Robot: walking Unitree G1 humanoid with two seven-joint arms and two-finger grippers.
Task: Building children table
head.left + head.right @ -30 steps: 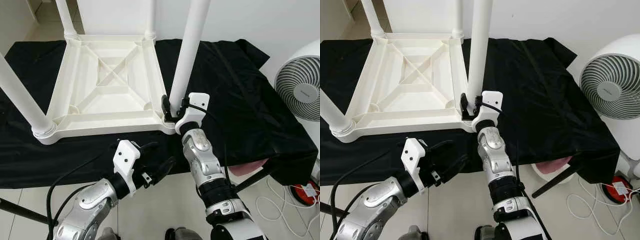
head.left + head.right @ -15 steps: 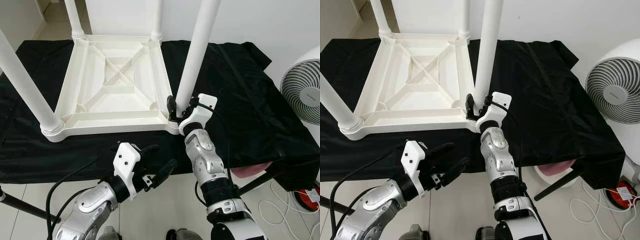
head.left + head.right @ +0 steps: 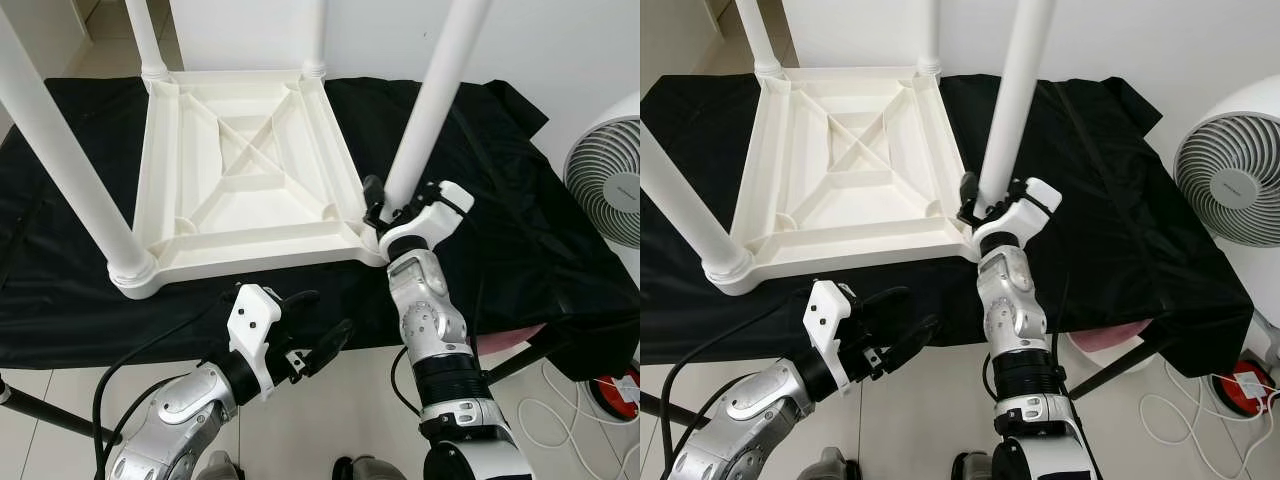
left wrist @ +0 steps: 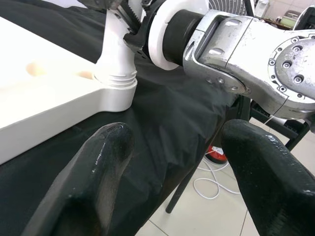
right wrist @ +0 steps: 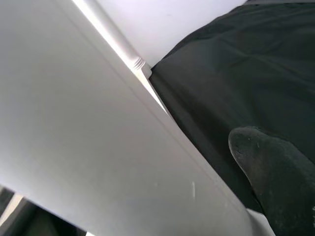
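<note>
Your children's table (image 3: 240, 175) lies upside down on the black cloth (image 3: 500, 200) with all four legs standing in its corners. Your right gripper (image 3: 385, 212) is open around the near-right leg (image 3: 425, 110) at its base, likely seating it, while the left gripper (image 3: 305, 335) hangs spread and empty below the table's near edge.

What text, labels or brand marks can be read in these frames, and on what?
Fan: a small grey mark on the centre hub, too small and blurred to read.
Upturned white table, its legs, the black cloth: no text.
Left gripper and right gripper, at the near right leg: no readable markings.
</note>
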